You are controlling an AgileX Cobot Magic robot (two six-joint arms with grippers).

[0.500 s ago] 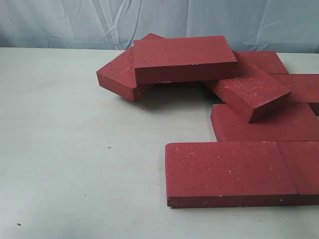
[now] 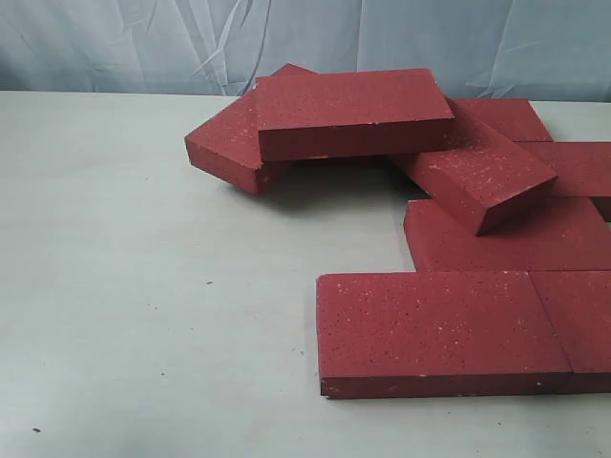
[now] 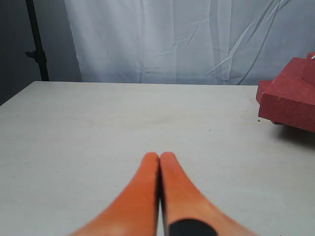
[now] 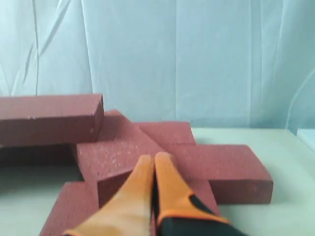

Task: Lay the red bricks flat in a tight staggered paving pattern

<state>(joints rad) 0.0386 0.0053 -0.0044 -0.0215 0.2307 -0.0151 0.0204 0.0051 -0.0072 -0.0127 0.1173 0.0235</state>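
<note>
Stock: bricks (image 2: 439,329), two flat and abutting lower right, the rest heaped upper centre-right, top brick (image 2: 353,110) propped aslant. Clenched on nothing: left claw (image 3: 158,158), right claw (image 4: 154,160). Change since previous frame: none; paving barely begun.

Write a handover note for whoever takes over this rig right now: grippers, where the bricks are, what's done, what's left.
Left gripper: shut, empty, over the bare white table, apart from the bricks.
Right gripper: shut, empty, pointing at the pile.
Done: two speckled dark red paving bricks lie flat end to end at the front, with a third flat brick offset behind them.
Left: the jumbled pile behind, its bricks propped and tilted, needs laying flat and tight.
</note>
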